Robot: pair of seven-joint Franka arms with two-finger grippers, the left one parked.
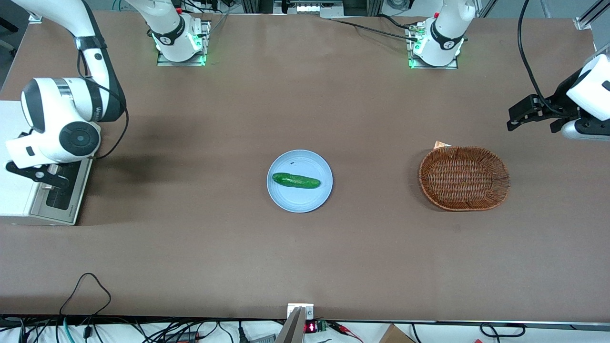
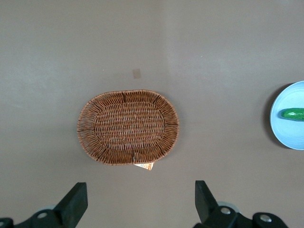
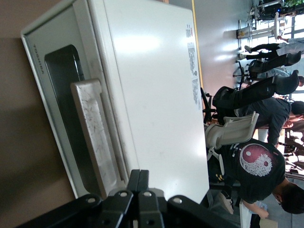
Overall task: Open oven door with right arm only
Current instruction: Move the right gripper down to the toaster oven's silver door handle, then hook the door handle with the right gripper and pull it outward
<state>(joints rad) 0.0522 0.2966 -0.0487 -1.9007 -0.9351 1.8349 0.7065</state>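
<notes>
The white toaster oven (image 1: pixel 12 157) stands at the working arm's end of the table. Its oven door (image 1: pixel 62 193), silver-grey with a dark glass window (image 3: pixel 64 90) and a silver bar handle (image 3: pixel 97 137), lies flush against the oven body in the right wrist view (image 3: pixel 42 71). The right arm (image 1: pixel 62 119) reaches down over the oven. Its black gripper (image 1: pixel 47 180) hangs just above the door's top edge, beside the handle. In the right wrist view the gripper (image 3: pixel 138 178) has its two fingers pressed together with nothing between them.
A light blue plate (image 1: pixel 286 197) with a green cucumber (image 1: pixel 295 180) sits mid-table. A brown wicker basket (image 1: pixel 464 177) lies toward the parked arm's end, with a small card (image 1: pixel 441 144) at its rim. Cables run along the table's near edge.
</notes>
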